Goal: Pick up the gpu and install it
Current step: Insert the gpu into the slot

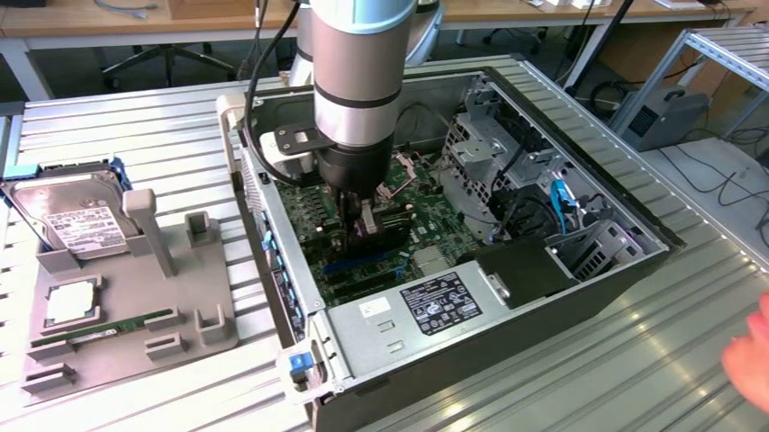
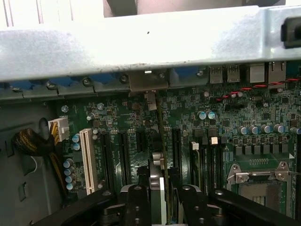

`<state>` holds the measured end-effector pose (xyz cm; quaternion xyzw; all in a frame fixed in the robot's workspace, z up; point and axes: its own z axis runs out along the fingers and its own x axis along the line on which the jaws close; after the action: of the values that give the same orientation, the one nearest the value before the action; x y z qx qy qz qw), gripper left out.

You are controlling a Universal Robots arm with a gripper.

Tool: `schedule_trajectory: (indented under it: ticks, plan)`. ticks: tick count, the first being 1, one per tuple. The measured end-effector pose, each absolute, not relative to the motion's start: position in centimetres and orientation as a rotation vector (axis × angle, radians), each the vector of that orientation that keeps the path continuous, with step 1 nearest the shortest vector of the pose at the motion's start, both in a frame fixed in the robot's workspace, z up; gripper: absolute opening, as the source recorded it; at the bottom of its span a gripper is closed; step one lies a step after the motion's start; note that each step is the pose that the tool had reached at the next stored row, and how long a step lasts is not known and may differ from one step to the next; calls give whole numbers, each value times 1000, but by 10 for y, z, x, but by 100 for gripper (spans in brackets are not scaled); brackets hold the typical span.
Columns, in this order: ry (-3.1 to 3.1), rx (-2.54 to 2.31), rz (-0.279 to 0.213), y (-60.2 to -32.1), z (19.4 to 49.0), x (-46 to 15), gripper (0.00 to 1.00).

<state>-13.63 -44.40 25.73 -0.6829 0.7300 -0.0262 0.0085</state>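
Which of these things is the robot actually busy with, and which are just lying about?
In the job:
- the gpu, held on edge by the tool over the motherboard
- the computer case

Lying about:
- hard drive
- RAM stick
- grey holder

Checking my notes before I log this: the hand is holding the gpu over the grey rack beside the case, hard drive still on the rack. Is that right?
Not quite. The exterior view shows the hand holding the gpu inside the open case, over the motherboard, not over the rack. The hard drive is on the rack.
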Motion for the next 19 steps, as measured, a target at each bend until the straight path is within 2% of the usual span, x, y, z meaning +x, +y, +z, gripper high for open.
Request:
schedule_trajectory:
  ticks: [19]
  plan:
    - [2297, -2118, -85, -444, 261, -136, 27]
